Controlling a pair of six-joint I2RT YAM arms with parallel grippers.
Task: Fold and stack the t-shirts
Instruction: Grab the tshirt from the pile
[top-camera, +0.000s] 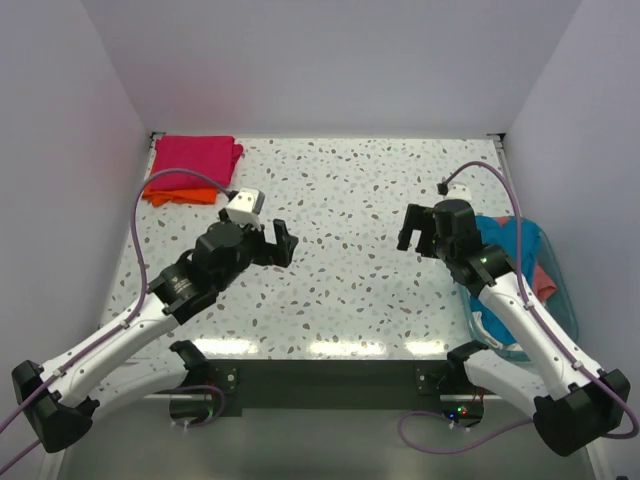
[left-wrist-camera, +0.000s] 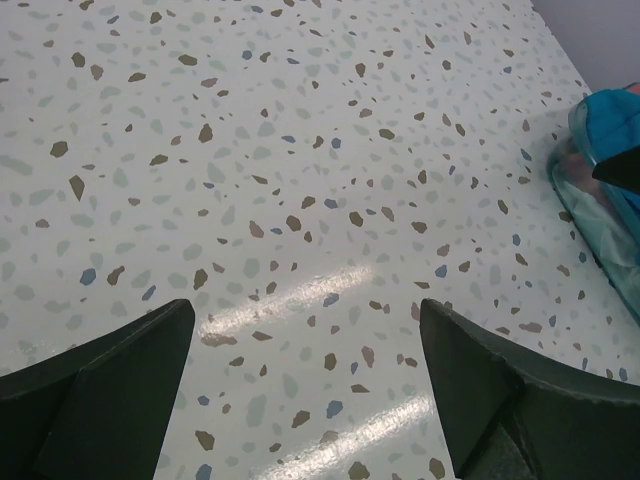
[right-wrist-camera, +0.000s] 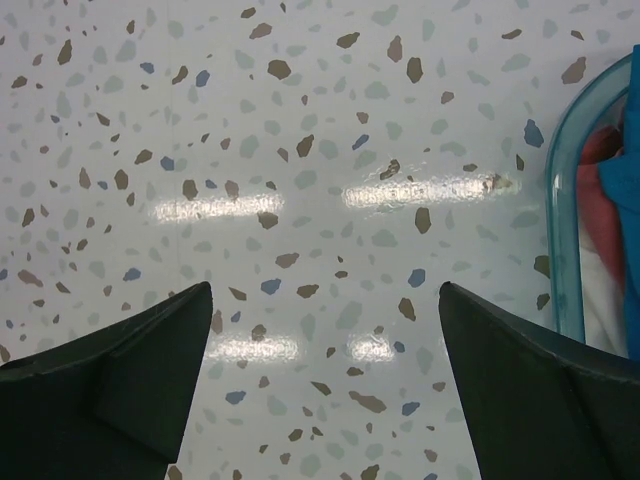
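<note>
Magenta t-shirt (top-camera: 195, 155) noted folded atop orange t-shirt (top-camera: 180, 194) far-left, teal t-shirt (top-camera: 510, 236) and salmon t-shirt (top-camera: 546, 278) in the basket (top-camera: 570, 312); with left gripper (top-camera: 283, 243) and right gripper (top-camera: 412, 228) spread empty, the teal one is best pinched high and lifted clear of the rim.

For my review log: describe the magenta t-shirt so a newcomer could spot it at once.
Go to the far left corner of the speckled table. Two folded shirts are stacked there. The magenta t-shirt is the upper one, hiding all but the near edge of the orange t-shirt beneath.
</note>
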